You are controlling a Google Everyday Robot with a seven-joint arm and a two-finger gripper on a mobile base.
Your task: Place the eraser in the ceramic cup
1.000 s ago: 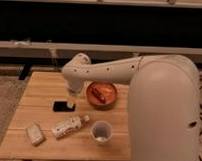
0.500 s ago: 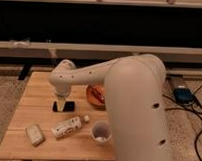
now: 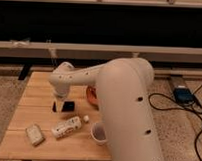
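Firstly, writing: the white bottle (image 3: 66, 128) is carrying a darker label band along its side, but the print is coming out too small to read; the same goes for the beige packet (image 3: 34, 134).
Claw: the claw (image 3: 60, 106) is hanging low over the left-middle of the bench (image 3: 39, 93), released and spread wide, grasping nothing; its light fingers (image 3: 54, 106) are sitting at the eraser's left end, and whether they are touching it I cannot tell.
Eraser: the eraser (image 3: 69, 106) is lying flat on the bench, right beside the claw, between it and the bowl, apart from the cup.
Cup: the white cup (image 3: 97, 134) is standing upright near the bench's near edge, right of the bottle, its right side being covered by the arm.
Bowl: the orange-brown bowl (image 3: 90, 97) is peeking out from behind the arm, just right of the eraser.
Bottle: it is lying on its side at a slant, cap end pointing toward the cup, nearer the camera than the eraser.
Packet: it is lying by the near left corner, left of the bottle.
In the way: the thick white arm (image 3: 123, 111) is sweeping in from the lower right, hiding the bench's right half.
Edges and room: bare boards are showing along the left and far-left of the bench; packet, bottle and cup are sitting close to the near edge.
Around: black cables (image 3: 166, 103) and a small box (image 3: 183, 93) are lying on the speckled floor to the right.
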